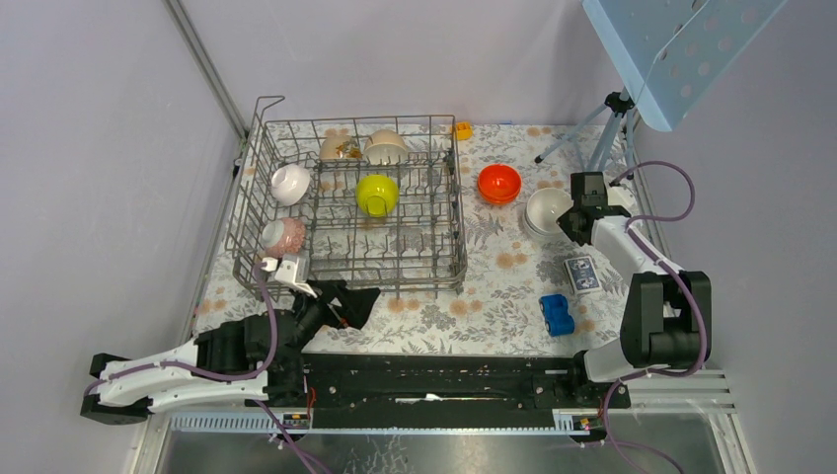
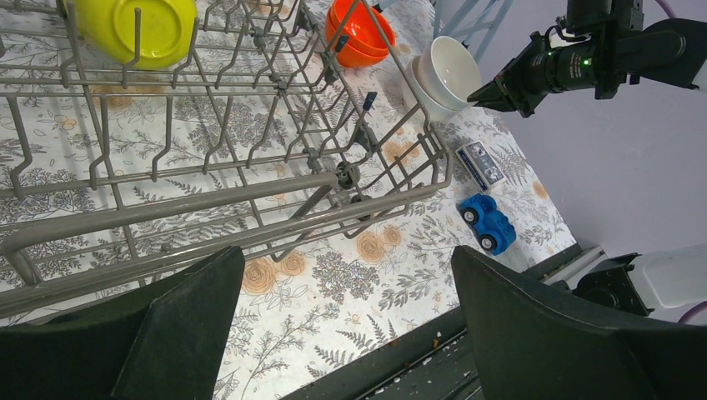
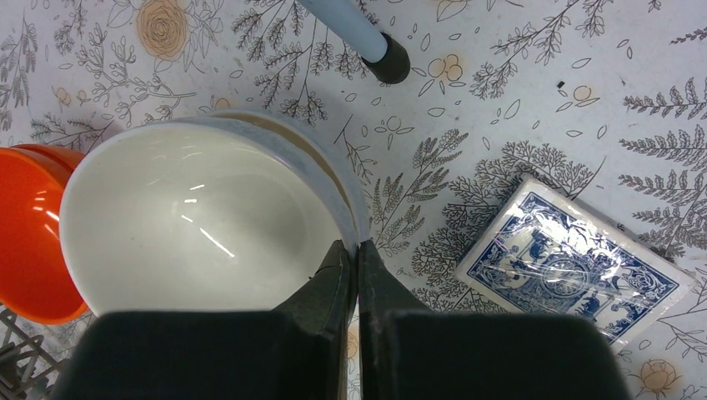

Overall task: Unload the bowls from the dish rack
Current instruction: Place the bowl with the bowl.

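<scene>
Unloading, mid-course: right fingers (image 3: 329,287) pinched narrow on the rim of a plain white round bowl (image 3: 200,225), stacked on the flowered surface (image 1: 494,296) centre-right of the top view, release judged next; left fingers (image 2: 183,325) wide, empty, lower left beside the grey wire dish rack (image 1: 395,281), several bowls (image 1: 377,194) inside.

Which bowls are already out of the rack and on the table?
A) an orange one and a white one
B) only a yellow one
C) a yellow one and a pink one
A: the orange bowl and a white bowl stand outside the rack, to its right, while the yellow bowl is inside it.
</scene>
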You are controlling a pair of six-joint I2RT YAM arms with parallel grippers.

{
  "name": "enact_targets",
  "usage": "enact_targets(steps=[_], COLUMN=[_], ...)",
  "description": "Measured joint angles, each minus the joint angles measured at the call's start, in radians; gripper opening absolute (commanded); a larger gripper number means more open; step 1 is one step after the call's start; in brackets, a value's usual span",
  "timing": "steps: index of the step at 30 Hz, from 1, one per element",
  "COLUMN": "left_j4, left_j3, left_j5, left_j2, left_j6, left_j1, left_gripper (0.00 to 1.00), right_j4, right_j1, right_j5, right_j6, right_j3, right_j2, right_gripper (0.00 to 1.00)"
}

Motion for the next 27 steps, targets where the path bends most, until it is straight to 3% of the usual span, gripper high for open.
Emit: enact_targets(steps=[6,10,20,27], left_j4=[0.000,0.000,0.001,0.001], left_j3=[0.000,0.000,0.000,0.000], left_j5=[0.000,0.000,0.000,0.000], left_j2=[0.024,0.027,0.031,0.031], left_j6=[0.000,0.000,0.001,0.001], left_j1=[0.000,0.000,0.000,0.000], left_gripper=[0.99,0.99,0.99,0.99], right_j4=[0.003,0.006,0.008,0.003], right_j1=[-0.001,-0.002,-0.002,-0.006], right_j5=[-0.019,-0.033,-0.041,-0.046], right_j6=[-0.009,-0.014,-0.024,-0.040], right_j3=[0.010,0.021,0.029,0.029], right_j2=[0.018,0.019,0.016,0.000], right_gripper=[0.25,0.32,0.35,0.25])
